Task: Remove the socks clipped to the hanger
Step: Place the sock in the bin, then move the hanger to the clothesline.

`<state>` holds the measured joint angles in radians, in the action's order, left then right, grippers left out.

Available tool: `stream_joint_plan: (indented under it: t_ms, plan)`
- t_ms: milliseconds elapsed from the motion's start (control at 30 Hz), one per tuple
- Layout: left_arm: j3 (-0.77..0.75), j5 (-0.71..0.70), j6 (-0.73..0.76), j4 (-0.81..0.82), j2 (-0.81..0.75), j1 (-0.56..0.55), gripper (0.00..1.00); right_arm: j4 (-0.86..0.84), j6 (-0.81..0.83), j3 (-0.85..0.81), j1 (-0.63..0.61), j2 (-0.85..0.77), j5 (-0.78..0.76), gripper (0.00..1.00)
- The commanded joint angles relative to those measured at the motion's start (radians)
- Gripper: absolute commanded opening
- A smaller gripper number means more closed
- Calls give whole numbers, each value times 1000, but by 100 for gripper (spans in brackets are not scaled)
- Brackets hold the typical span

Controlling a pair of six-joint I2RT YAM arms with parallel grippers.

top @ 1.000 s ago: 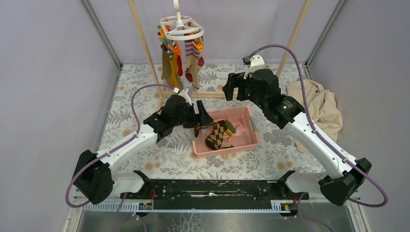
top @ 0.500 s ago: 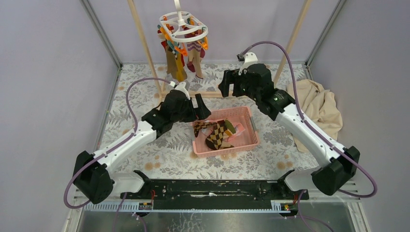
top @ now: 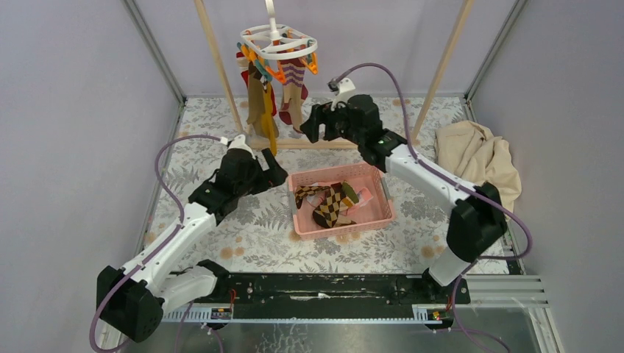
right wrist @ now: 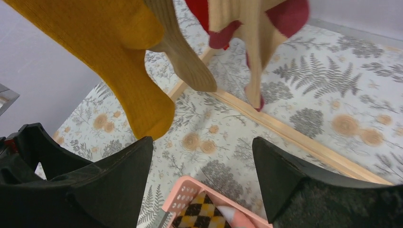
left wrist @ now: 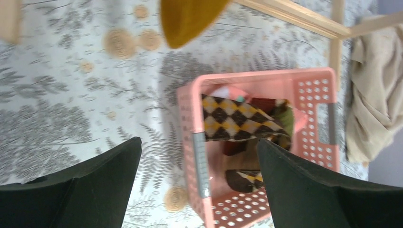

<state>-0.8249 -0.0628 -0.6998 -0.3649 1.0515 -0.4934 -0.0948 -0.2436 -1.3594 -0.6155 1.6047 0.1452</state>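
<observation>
The hanger [top: 278,43] is hung on the wooden rack [top: 213,59] at the back, w/ several socks [top: 259,103] clipped under it. The right jaws are held wide apart and empty, just beside the hanging socks. In the wrist view the mustard sock [right wrist: 119,57] is seen above them, not touched. The left jaws are fully spread and nothing is gripped. They are placed near the pink basket [top: 342,229] on the tabletop [top: 412,243], in which argyle socks [top: 335,202] are laid.
</observation>
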Motion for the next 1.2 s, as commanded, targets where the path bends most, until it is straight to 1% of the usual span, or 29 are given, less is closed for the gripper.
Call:
stream_joint_plan:
  t_ms: [0, 133, 200, 433, 667, 733, 900, 933, 967, 1033, 1100, 1167]
  plan:
    - [58, 25, 25, -37, -54, 85, 99, -138, 13, -83, -71, 74, 19, 83]
    - [84, 58, 37, -43, -87, 158, 99, -201, 32, -101, -130, 131, -40, 84]
    - [93, 100, 41, -43, -95, 190, 99, -239, 31, -102, -153, 155, -72, 84]
    - [100, 139, 67, -41, -89, 230, 99, -329, 22, -128, -180, 258, -140, 84]
    - [101, 157, 82, -37, -81, 248, 99, -340, 12, -212, -180, 351, -252, 73]
    - [100, 162, 83, -37, -80, 251, 99, -334, 14, -239, -181, 373, -257, 66]
    - [99, 170, 87, -37, -76, 257, 99, -312, 12, -286, -180, 395, -239, 38]
    - [97, 171, 88, -37, -77, 257, 99, -312, 12, -285, -181, 391, -231, 35]
    - [98, 171, 86, -38, -77, 259, 99, -312, 10, -281, -181, 385, -224, 26]
    - [99, 172, 86, -39, -79, 259, 99, -306, 8, -269, -181, 372, -217, 14]
    - [101, 173, 85, -38, -79, 259, 99, -309, 5, -246, -181, 350, -211, 7]
    - [100, 177, 84, -37, -78, 259, 99, -313, 4, -213, -181, 319, -212, 6]
